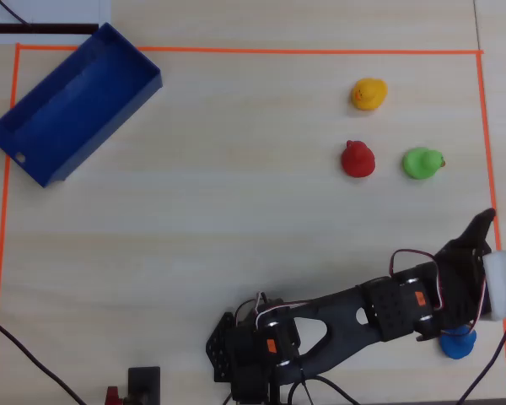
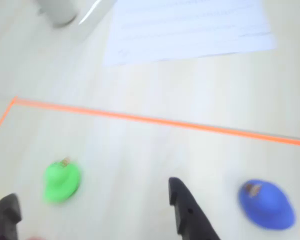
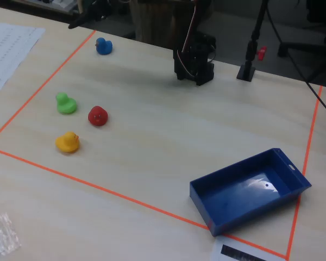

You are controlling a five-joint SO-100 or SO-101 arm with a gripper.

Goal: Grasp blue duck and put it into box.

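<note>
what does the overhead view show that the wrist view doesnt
Only the overhead view shows the large rectangular blue box, all of the small red duck, all of the small yellow duck and the black jointed arm. Only the wrist view shows a white printed paper sheet beyond the tape and the dark open gripper fingertips up close. Both show the small rounded blue duck, the green duck and the orange tape border on the pale wooden table.

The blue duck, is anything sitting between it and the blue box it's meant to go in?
Nothing visible does. The blue duck and the box sit at opposite corners of bare table, while the red duck, green duck and yellow duck sit off to one side.
</note>
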